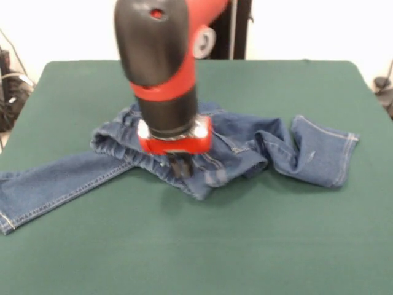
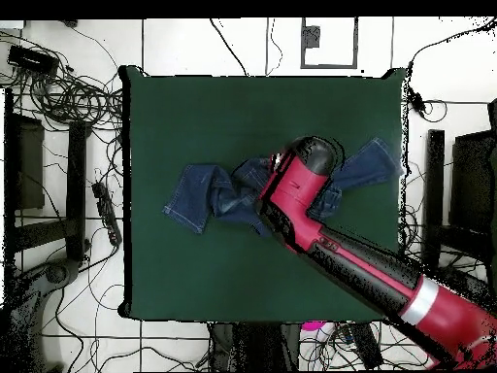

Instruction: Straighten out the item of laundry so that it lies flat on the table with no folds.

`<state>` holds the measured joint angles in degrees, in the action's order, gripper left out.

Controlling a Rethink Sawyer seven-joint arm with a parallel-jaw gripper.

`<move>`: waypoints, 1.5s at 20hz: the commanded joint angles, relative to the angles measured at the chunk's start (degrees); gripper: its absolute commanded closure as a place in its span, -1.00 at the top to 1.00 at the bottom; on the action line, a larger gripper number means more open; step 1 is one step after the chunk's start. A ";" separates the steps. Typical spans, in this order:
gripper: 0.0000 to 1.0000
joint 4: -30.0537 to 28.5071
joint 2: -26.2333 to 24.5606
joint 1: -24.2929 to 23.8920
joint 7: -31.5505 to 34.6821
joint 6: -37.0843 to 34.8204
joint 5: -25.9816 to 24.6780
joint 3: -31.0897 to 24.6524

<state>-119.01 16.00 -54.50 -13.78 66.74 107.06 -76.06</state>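
The blue denim jeans (image 1: 295, 153) lie crumpled across the middle of the dark green table (image 1: 245, 246). One leg stretches flat towards the left front edge. The other leg is folded and bunched at the right. The gathered waistband is heaped in the middle. My gripper (image 1: 178, 167) points straight down under the red and black wrist, and is shut on the waistband's near edge. In the overhead view the jeans (image 2: 199, 194) lie across the table (image 2: 243, 117), and the arm (image 2: 320, 228) covers their middle and hides the gripper.
The left leg's hem reaches the table's left edge (image 1: 5, 215) in the front view. Tangled cables (image 2: 68, 87) and dark stands (image 2: 432, 194) lie on the tiled floor around the table. The robot's pedestal (image 1: 236, 31) stands behind the far edge.
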 commanded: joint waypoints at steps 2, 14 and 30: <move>-1.00 4.90 13.48 -0.09 -10.72 13.39 15.49 1.04; -1.00 9.26 19.48 -2.23 -17.05 22.68 22.50 -1.70; -1.00 15.45 34.77 -8.31 -28.12 35.02 29.16 -7.71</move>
<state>-110.26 44.84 -63.34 -17.27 92.45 133.95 -80.37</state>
